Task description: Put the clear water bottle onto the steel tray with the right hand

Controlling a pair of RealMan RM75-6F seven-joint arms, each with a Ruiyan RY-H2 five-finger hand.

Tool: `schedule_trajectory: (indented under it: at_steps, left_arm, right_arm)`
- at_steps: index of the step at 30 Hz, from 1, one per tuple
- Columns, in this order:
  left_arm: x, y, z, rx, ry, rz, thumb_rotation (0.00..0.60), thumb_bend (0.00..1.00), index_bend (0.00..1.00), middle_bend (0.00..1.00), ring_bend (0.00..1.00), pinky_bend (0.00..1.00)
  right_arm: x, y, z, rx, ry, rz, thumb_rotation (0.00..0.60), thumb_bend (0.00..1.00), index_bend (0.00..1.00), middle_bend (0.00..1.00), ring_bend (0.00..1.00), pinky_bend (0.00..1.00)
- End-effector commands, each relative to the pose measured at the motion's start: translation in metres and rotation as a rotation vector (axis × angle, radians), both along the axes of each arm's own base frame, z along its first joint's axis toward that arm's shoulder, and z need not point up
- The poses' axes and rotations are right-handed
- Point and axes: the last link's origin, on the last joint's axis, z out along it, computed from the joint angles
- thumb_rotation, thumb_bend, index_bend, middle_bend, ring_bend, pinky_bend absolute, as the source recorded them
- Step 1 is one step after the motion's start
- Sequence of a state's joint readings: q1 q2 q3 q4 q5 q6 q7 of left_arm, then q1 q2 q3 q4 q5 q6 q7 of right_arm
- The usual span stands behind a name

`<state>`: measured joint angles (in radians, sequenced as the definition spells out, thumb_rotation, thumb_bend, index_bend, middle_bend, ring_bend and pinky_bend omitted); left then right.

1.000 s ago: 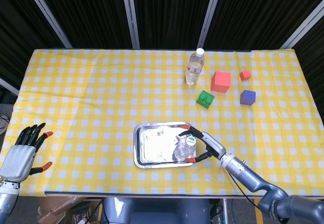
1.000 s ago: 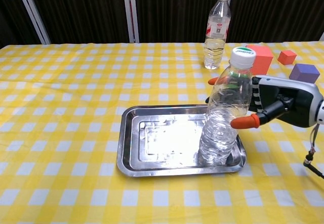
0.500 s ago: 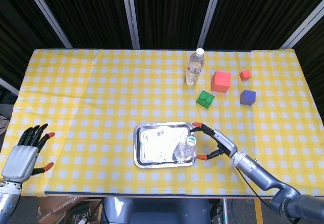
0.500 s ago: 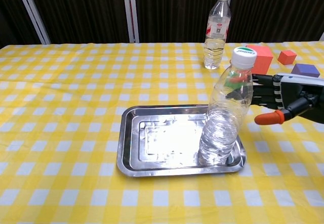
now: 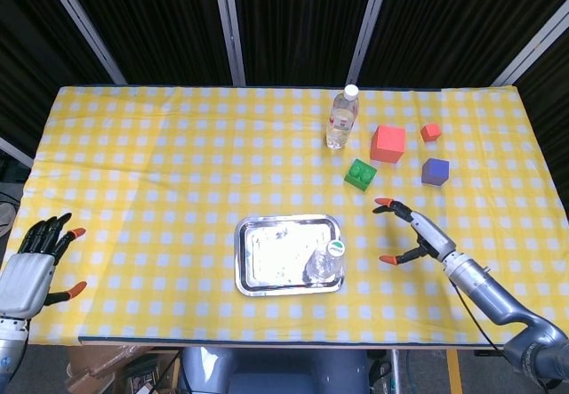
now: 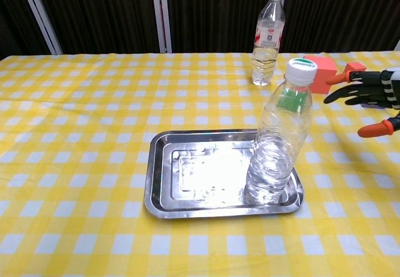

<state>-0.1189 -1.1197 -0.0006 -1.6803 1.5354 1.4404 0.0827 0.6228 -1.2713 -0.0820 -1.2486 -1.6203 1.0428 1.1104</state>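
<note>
A clear water bottle [image 6: 278,136] with a white and green cap [image 5: 334,248] stands upright in the right part of the steel tray [image 5: 267,274], [image 6: 162,199]. My right hand [image 5: 411,232], [image 6: 370,95] is open to the right of the tray, well apart from the bottle, fingers spread. At the table's near left corner my left hand [image 5: 36,265] is open and holds nothing; the chest view does not show it.
A second clear bottle [image 5: 340,120], [image 6: 267,36] stands at the back. Right of it lie a red block [image 5: 388,142], a green brick [image 5: 360,174], a small red cube [image 5: 430,132] and a purple cube [image 5: 435,171]. A yellow checked cloth covers the table.
My right hand let go of the bottle and drew away to the right. The bottle stays upright on the tray. The left hand shifted slightly left.
</note>
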Motion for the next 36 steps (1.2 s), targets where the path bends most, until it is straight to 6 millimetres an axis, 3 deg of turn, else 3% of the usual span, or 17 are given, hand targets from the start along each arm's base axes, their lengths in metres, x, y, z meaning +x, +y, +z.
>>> schedule_trajectory:
  at_steps: [1,4,8,13,18,26,36]
  left_arm:
    - [-0.002,0.0,0.002,-0.001,-0.005,0.004,0.6,0.18,0.19,0.01,0.0,0.0]
    - [-0.002,0.0,0.002,-0.006,-0.008,0.002,0.6,0.18,0.19,0.01,0.0,0.0]
    - [-0.002,0.0,0.001,-0.013,-0.01,0.003,0.6,0.18,0.19,0.01,0.0,0.0]
    - [-0.002,0.0,0.0,-0.022,-0.008,-0.001,0.6,0.18,0.19,0.01,0.0,0.0]
    - [-0.001,0.0,-0.001,-0.025,-0.007,-0.005,0.6,0.18,0.19,0.01,0.0,0.0]
    - [-0.003,0.0,0.0,-0.016,-0.011,-0.004,0.6,0.18,0.19,0.01,0.0,0.0]
    - [-0.007,0.0,0.01,0.023,-0.014,0.004,0.6,0.18,0.19,0.01,0.0,0.0]
  right_arm:
    - [0.003,0.014,0.049,-0.419,0.524,0.219,0.6,0.2,0.11,0.2,0.04,0.0]
    - [0.01,0.032,0.056,-0.521,0.665,0.246,0.6,0.2,0.11,0.2,0.04,0.0]
    - [0.014,0.065,0.065,-0.567,0.714,0.226,0.6,0.2,0.11,0.2,0.04,0.0]
    - [0.004,0.108,0.078,-0.639,0.721,0.199,0.6,0.2,0.12,0.2,0.04,0.0]
    - [-0.011,0.128,0.085,-0.651,0.744,0.17,0.6,0.2,0.12,0.2,0.04,0.0]
    - [-0.035,0.133,0.083,-0.625,0.742,0.132,0.6,0.2,0.14,0.2,0.04,0.0]
    - [-0.039,0.127,0.084,-0.64,0.763,0.126,0.6,0.2,0.14,0.2,0.04,0.0]
